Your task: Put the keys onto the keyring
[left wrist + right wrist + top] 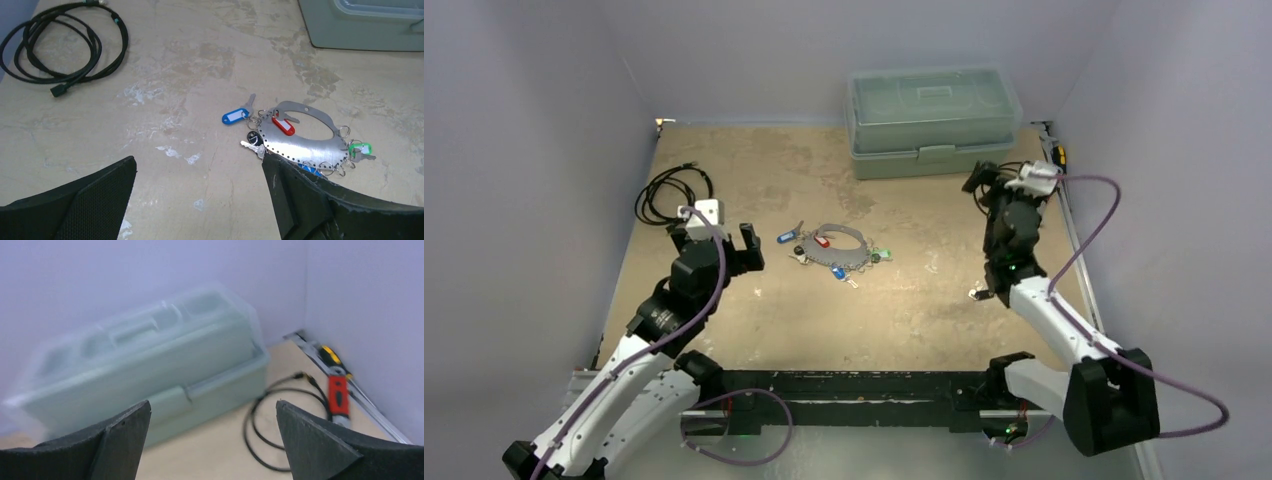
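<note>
Two robot grippers hang open and empty over a tan table; the keys lie at its middle.

The left gripper (199, 160) has its black fingers (80, 200) spread wide with nothing between them. Just past its right finger lies the keyring (300, 145), a flat silvery hoop pierced with holes, mid-table. The keys (234, 117) crowd its edge: a blue tag on the left, a red one resting on the hoop, a green one at the right end. The right gripper (214, 405), jaws equally released, faces a pale green lidded box (150, 375) by the back wall. A coiled black cable (60, 45) lies far left.
</note>
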### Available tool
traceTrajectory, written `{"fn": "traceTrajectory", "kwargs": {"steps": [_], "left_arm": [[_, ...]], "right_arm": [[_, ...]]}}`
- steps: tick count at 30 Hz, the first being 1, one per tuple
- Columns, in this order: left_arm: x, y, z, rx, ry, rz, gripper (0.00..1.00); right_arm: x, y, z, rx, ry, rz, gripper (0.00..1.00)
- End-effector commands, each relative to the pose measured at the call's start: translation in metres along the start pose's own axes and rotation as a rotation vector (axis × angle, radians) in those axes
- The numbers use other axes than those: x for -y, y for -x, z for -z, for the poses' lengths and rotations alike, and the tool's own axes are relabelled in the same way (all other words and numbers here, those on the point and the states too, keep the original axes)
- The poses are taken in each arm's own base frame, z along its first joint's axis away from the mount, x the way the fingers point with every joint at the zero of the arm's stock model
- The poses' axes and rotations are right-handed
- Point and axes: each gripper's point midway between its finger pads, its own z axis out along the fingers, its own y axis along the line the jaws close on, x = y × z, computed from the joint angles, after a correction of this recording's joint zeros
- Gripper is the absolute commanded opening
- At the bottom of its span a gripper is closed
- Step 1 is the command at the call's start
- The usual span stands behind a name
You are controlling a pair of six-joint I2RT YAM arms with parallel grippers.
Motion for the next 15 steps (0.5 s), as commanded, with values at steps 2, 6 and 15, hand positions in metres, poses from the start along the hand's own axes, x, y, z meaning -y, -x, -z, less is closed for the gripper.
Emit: {"fn": "traceTrajectory", "kwargs": {"steps": [2,6,15], "left_arm": [[-0.008,0.012,-0.002,0.003,0.106,0.103,0.99],[-0.014,0.005,-0.002,-0.02,0.14,0.095,0.99],[0.008,0.002,0.001,-0.03,-0.018,0.029,0.98]], "right_arm": [[-0.026,0.0,0.008,-0.297,0.027,-0.071,0.99],[-0.059,-0.002,0.018,-0.385,0.131,-0.168,0.99],[-0.167,-0.01,0.05,-0.551,0.646,-0.187,0.98]]}}
